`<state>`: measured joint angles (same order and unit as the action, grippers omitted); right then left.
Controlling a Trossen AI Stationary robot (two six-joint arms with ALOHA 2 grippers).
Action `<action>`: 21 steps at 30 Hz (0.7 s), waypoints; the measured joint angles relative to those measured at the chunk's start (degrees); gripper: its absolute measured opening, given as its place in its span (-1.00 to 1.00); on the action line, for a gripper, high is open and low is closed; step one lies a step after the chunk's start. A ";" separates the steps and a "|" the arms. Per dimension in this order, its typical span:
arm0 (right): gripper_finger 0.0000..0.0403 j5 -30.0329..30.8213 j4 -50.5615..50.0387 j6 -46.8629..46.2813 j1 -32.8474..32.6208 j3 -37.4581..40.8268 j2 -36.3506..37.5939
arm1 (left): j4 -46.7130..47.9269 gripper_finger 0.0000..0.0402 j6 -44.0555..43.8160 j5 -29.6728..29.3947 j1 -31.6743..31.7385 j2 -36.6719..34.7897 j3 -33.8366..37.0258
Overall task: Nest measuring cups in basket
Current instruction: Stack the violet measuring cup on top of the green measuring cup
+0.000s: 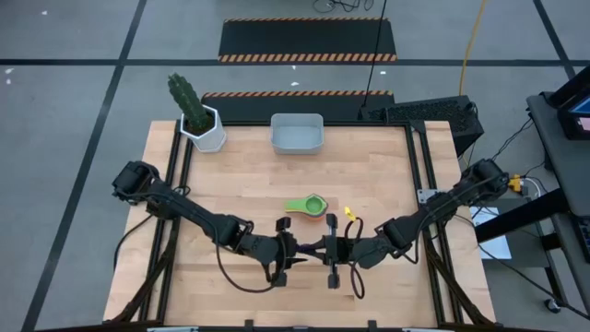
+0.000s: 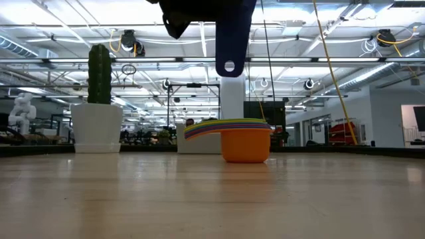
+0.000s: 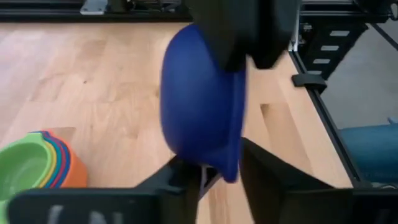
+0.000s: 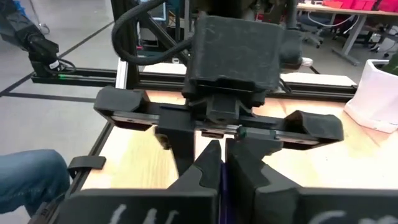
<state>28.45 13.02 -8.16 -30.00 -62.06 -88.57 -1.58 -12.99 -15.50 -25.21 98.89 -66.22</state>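
A dark blue measuring cup [image 3: 199,106] hangs in the air between my two grippers, above the table's near middle. Its mouth is turned sideways and its handle [image 2: 229,46] points down. My right gripper [image 4: 219,171] is shut on it from the right. My left gripper [image 3: 224,177] faces it from the left and is open, the handle's lower end hanging free below its fingers. The other cups stand nested in a stack [image 1: 313,207], orange at the bottom and green on top, resting on the table by the orange bowl's base. The pale basket [image 1: 297,134] sits near the far edge. My right gripper holds the dark blue cup by its upper part [image 3: 208,70], opposite the handle. A thin blue edge [image 4: 219,182] shows pinched between its two fingers. The fingers come level from the table's right. The cup is lifted clear and hangs below them, handle down.
A white hexagonal pot with a cactus [image 1: 205,129] stands at the far left, beside the basket. Bare wood lies between the stack and the basket and along the near edge. Black rails [image 1: 419,184] run along the table's sides.
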 joint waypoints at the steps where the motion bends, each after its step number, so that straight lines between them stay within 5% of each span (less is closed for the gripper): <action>1: -1.00 0.10 0.13 0.15 0.00 0.00 0.04 | 0.00 -0.40 0.21 -0.65 -0.10 -0.13 0.00; 7: -1.00 0.16 -1.48 0.64 -0.53 0.07 1.66 | 1.51 -0.11 0.31 -1.75 -0.44 -1.49 0.00; 14: -1.00 -0.07 -2.30 0.47 -1.36 1.78 4.37 | 5.98 -0.05 -1.64 -4.88 -0.96 -3.53 -0.04; 21: -1.00 -1.61 11.78 0.19 -0.86 12.99 11.05 | 9.52 -0.05 -3.06 -6.88 -1.79 -4.13 -0.04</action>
<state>26.84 24.80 -7.97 -30.85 -49.08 -77.52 7.94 -16.05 -22.38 -27.00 94.76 -66.26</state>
